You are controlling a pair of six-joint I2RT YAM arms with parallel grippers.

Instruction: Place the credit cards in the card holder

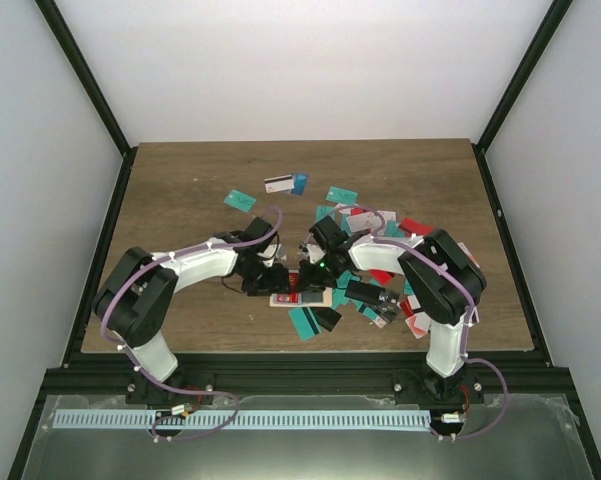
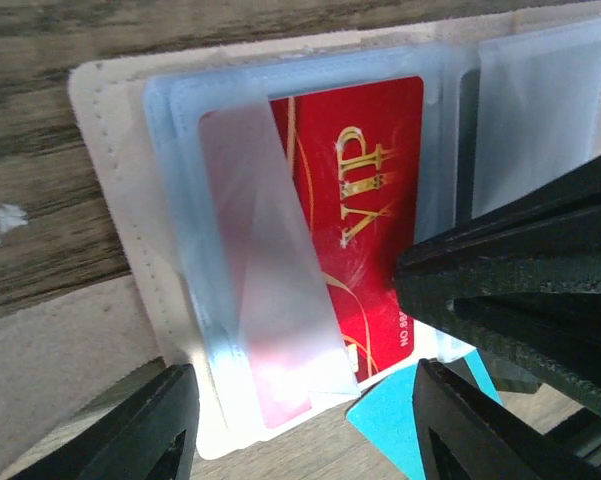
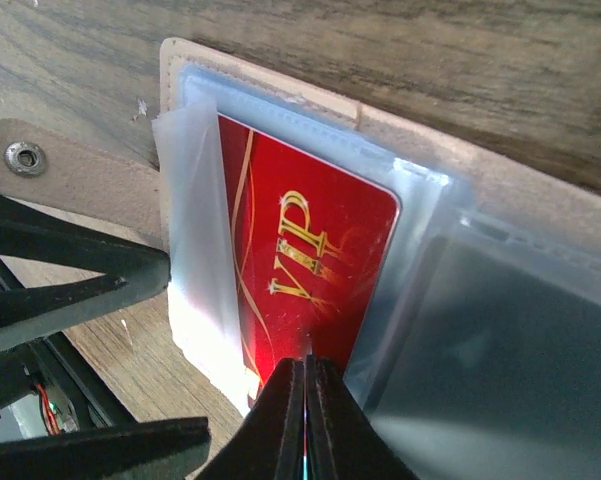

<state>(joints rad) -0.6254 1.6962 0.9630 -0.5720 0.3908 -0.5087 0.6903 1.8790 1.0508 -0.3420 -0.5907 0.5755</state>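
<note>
The tan card holder (image 2: 92,150) lies open on the table, its clear sleeves facing up; it also shows in the right wrist view (image 3: 500,190) with its snap tab (image 3: 25,158). A red VIP credit card (image 2: 350,170) sits partly inside one sleeve. My right gripper (image 3: 306,365) is shut on that card's (image 3: 300,260) near edge; its black fingers (image 2: 500,270) show in the left wrist view. My left gripper (image 2: 300,400) is open, its jaws straddling the holder's lower edge and a loose clear sleeve flap (image 2: 270,260). In the top view both grippers (image 1: 275,280) (image 1: 315,268) meet over the holder (image 1: 286,296).
A teal card (image 2: 400,425) lies beside the holder's corner. Other cards are scattered on the wooden table: teal (image 1: 239,200), white and blue (image 1: 285,184), teal (image 1: 341,195), red (image 1: 414,227), teal and black near the front (image 1: 303,321). Black frame posts bound the table.
</note>
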